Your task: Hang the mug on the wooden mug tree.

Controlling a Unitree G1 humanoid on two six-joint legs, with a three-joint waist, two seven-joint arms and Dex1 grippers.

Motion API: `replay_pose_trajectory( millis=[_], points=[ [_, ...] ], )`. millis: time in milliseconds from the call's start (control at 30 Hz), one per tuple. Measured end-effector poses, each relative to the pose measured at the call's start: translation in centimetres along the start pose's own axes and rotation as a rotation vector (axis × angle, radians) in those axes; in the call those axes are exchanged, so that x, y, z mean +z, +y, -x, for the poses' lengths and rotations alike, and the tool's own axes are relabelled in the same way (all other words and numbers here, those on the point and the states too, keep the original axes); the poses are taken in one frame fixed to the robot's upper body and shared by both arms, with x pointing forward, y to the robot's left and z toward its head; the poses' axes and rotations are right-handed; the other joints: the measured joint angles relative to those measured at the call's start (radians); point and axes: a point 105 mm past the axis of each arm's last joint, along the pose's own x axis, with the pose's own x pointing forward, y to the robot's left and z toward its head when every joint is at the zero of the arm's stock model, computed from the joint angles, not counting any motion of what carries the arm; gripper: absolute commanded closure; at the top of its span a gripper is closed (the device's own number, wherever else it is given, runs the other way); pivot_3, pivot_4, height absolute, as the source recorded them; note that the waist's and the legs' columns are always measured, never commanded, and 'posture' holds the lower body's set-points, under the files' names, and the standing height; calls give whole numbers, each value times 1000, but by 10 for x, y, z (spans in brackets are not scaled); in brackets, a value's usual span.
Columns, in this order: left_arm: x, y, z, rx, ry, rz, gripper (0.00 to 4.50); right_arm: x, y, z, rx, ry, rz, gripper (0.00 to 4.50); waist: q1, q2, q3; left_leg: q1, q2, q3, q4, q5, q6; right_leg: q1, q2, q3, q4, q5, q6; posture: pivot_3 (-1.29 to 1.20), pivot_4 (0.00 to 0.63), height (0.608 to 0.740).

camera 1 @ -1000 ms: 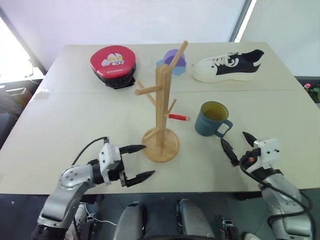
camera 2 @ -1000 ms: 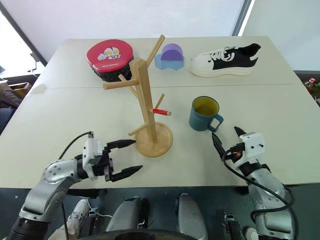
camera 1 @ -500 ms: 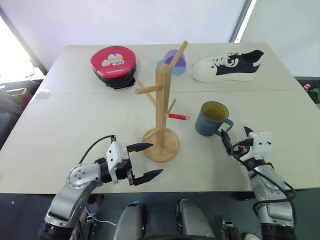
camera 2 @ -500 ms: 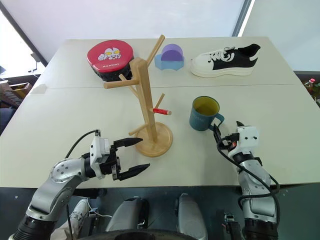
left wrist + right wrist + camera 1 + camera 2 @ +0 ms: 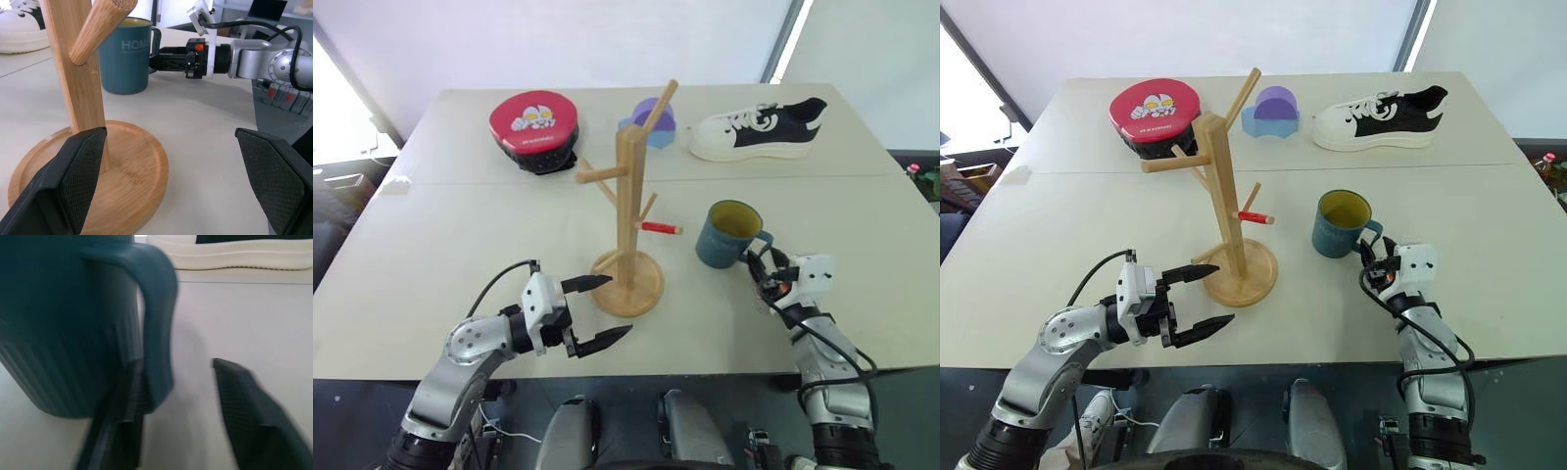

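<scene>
In the left eye view, a blue-grey ceramic mug (image 5: 730, 233) with a yellow-green inside is seen right of centre on the beige table (image 5: 460, 235), beside the light wooden mug tree (image 5: 628, 220) at centre. The right gripper (image 5: 763, 274) is placed at the mug's handle, one finger threaded through the loop, one outside. In the left wrist view, the left gripper (image 5: 168, 181) is shown spread wide beside the tree's round base.
</scene>
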Motion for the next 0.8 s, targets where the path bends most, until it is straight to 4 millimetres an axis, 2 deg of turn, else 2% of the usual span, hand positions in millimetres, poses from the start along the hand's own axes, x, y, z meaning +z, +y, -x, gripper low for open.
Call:
replay_pose_trajectory(
  millis=[33, 167, 300, 400, 467, 600, 667, 700, 800],
  points=[
    [0, 0, 0, 2, 1, 0, 0, 0, 1, 0, 5, -1, -3, 4438, 0, 0, 0, 0, 0, 0, 0, 0, 0, 0, 0, 0, 0, 0, 0, 0, 150, 735],
    [0, 1, 1, 8, 6, -2, 0, 1, 9, -1, 55, -3, -4, 4438, 0, 0, 0, 0, 0, 0, 0, 0, 0, 0, 0, 0, 1, 0, 0, 0, 150, 735],
    [1, 2, 1, 19, 5, -6, 0, 15, 25, 1, 177, -14, 130, 4438, 0, 0, 0, 0, 0, 0, 0, 0, 0, 0, 0, 0, 1, 0, 0, 0, 150, 735],
    [2, 6, 4, 38, 10, -12, 0, 33, 37, 9, 315, -32, 321, 4438, 1, 0, 0, 0, 0, 1, 1, 0, 0, 0, 1, 0, 1, 0, 0, 0, 150, 735],
    [0, 14, 9, 75, 18, -12, 0, 45, 48, 17, 439, -40, 466, 4438, 1, 0, 0, 0, 0, 1, 1, 0, 0, 0, 1, 0, 1, 0, 0, 0, 150, 735],
    [-1, 33, 17, 145, 19, -5, 0, 67, 71, 30, 631, -64, 644, 4438, 2, -1, 0, 0, 1, 0, 3, 0, 0, 0, 3, 0, 1, 0, 0, 0, 150, 735],
    [1, 42, 20, 168, 10, -6, 0, 83, 82, 31, 670, -99, 682, 4438, 1, -2, 1, 0, 2, 0, 5, 0, 0, 1, 4, 0, 1, 0, 0, 0, 150, 735],
    [3, 48, 22, 178, 7, -10, 0, 97, 90, 32, 689, -135, 686, 4438, 0, -2, 1, 0, 3, 0, 6, 0, 0, 1, 4, 0, 2, 0, 0, 0, 150, 735],
    [5, 51, 27, 171, 10, -14, 0, 117, 101, 33, 714, -177, 693, 4438, 2, -2, 1, 0, 3, 0, 7, 0, 0, 1, 4, -1, 2, 0, 0, 0, 150, 735]
  ],
)
